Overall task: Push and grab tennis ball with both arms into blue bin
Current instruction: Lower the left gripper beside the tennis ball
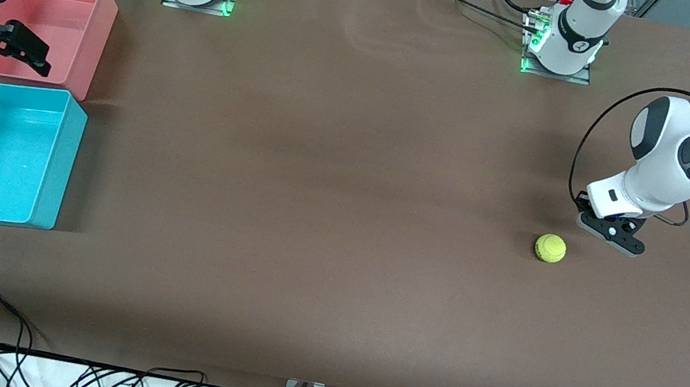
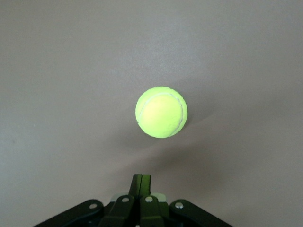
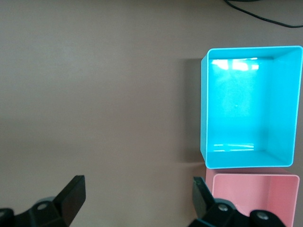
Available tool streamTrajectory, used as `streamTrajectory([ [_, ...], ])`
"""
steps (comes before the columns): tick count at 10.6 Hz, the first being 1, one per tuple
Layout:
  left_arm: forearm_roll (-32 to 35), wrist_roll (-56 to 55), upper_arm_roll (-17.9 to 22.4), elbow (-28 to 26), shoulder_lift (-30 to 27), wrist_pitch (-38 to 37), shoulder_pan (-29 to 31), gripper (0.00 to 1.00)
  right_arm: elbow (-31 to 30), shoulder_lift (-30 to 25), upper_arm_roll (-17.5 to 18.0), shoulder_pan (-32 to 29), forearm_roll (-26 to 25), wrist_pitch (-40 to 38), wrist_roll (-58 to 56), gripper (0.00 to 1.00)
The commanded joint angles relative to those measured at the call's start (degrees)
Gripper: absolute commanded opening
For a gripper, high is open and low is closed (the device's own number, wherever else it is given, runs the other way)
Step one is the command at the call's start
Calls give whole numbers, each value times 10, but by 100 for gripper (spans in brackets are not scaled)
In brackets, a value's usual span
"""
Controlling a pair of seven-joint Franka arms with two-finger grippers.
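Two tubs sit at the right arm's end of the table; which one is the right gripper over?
Neither tub. The open right gripper hangs over bare table beside them; the blue bin lies beside the pink one, nearer the front camera.

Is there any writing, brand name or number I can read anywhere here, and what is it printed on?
No text can be read.
Whether the tennis ball has a printed mark: can't be made out.
Each arm base carries a small round dark emblem: too small to read.
The blue bin, the pink bin and the table show no writing.
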Motion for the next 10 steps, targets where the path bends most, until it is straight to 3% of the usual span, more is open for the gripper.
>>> streamTrajectory([
  [1, -53, 154, -1, -7, 15, 38, 23, 0, 4, 2, -1, 0, -6, -1, 5, 100],
  [4, -149, 336, -1, -4, 48, 54, 31, 0, 3, 2, -1, -2, -5, -7, 5, 100],
  [8, -128, 406, 0, -2, 64, 58, 31, 0, 4, 6, -2, -11, 2, -3, -3, 100],
  [10, -83, 408, 1, -1, 68, 59, 30, 0, 4, 6, -2, -11, 1, -5, 0, 100],
])
